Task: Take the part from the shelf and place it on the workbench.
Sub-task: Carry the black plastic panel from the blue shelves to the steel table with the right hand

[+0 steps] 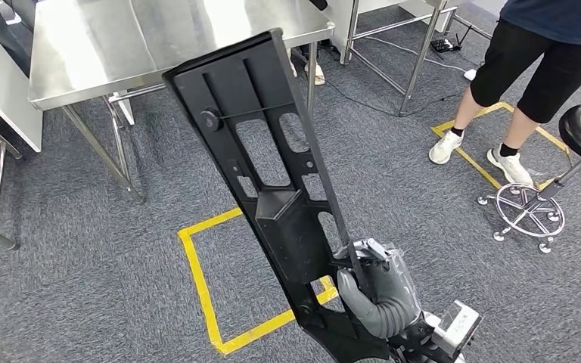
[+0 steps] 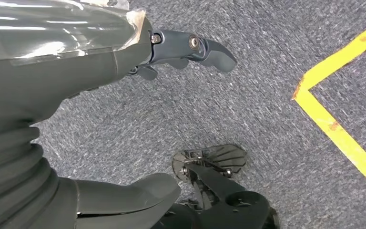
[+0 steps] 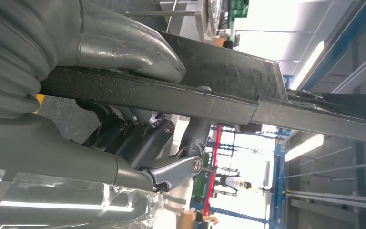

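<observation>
The right hand (image 1: 377, 291) is raised in front of the robot's body, its grey thumb and darker fingers wrapped tight round the lower end of the part (image 1: 261, 174), a long flat black plastic panel with cut-out windows, ribs and a round boss near its far end. From the hand the panel runs up and away, leaning to the robot's left, and its far tip reaches over the near edge of the steel table (image 1: 121, 45) without my being able to say whether it touches the top. Close behind that hand, the thumb (image 3: 138, 50) presses on one face of the panel's edge and the fingers (image 3: 171, 167) curl under the other, so the part (image 3: 209, 102) is clamped between them. The left hand (image 2: 190, 47) hangs low over the grey carpet, holding nothing, its fingers apart and only gently bent. A yellow tape square (image 1: 204, 295) marks the floor just below the right hand. Well off to that hand's right a person in dark shorts and white trainers (image 1: 514, 98) stands beside a black stool (image 1: 575, 144) on castors. I can read no label or writing on the panel or hands
</observation>
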